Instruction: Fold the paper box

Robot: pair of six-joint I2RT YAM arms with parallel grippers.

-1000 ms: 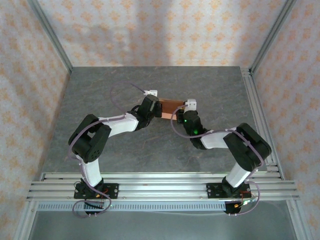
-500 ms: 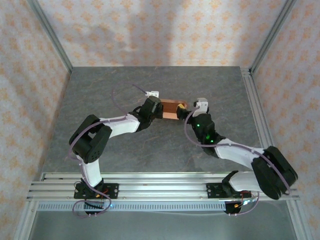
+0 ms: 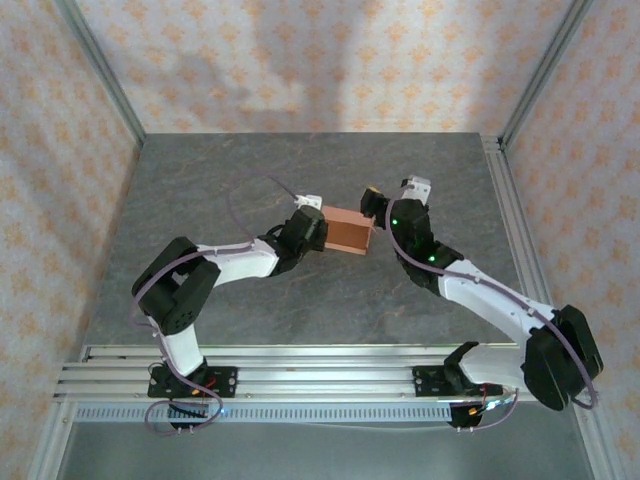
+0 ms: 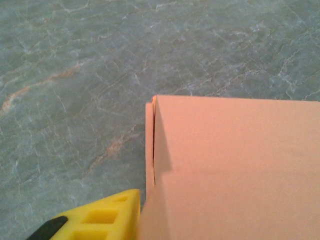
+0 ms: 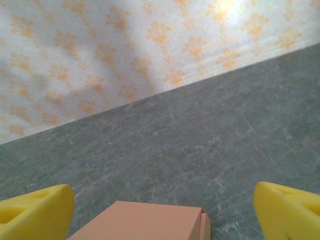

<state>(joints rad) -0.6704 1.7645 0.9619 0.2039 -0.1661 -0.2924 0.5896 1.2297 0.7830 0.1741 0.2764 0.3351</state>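
The left arm is reaching in from the left across the grey table (image 3: 240,300), and its tool (image 3: 316,226) is sitting right at the left end of the paper box (image 3: 348,233). From the left wrist view, one yellow finger (image 4: 105,220) is showing at the bottom edge, pressing against or lying just beside the box's (image 4: 235,170) near left corner, where a thin flap edge is standing slightly off the side wall. How wide this tool is standing, or whether it is gripping the cardboard, I cannot tell.

The salmon-orange box is resting on the table near the middle, folded into a shallow open-topped rectangle, between the two tools.

To the right, the right arm is stretching far forward, and its tool (image 3: 373,204) is hovering just beyond the box's far right corner. Its yellow fingers (image 5: 35,210) are standing wide apart and holding nothing. The box's (image 5: 145,220) top is lying low between them, with the patterned wall (image 5: 100,60) rising behind the table.
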